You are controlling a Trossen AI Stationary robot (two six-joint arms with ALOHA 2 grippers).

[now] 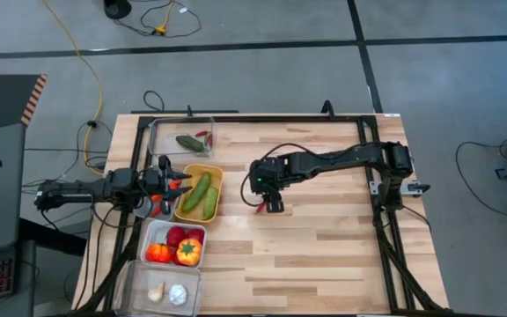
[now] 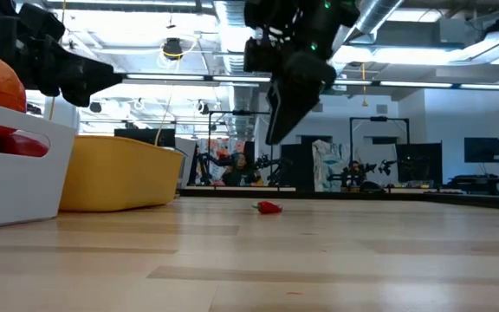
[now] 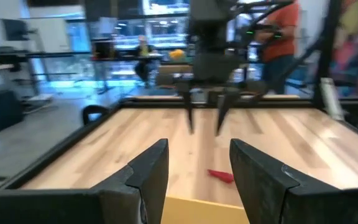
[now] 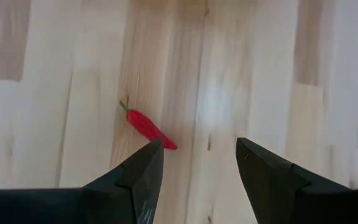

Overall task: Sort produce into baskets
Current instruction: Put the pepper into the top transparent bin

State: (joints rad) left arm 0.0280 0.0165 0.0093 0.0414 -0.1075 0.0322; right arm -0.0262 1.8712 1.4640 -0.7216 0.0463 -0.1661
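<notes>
A small red chilli [image 4: 148,127] lies flat on the bare wooden table [image 1: 324,246]; it also shows in the high view [image 1: 259,209], the low view [image 2: 269,207] and the left wrist view [image 3: 221,176]. My right gripper [image 4: 197,165] is open and hangs above the table, fingers pointing down, with the chilli just beside one fingertip; it touches nothing [image 2: 286,117]. My left gripper [image 3: 197,168] is open and empty at the left side [image 1: 167,182], by the yellow basket [image 1: 218,176] that holds green cucumbers [image 1: 201,194].
A clear basket [image 1: 158,132] at the far left holds green and red chillies. A white basket [image 1: 152,231] holds tomatoes and peppers. A clear basket [image 1: 130,282] at the near edge holds garlic. Orange carrots [image 1: 155,204] show under my left gripper. People show in the room beyond.
</notes>
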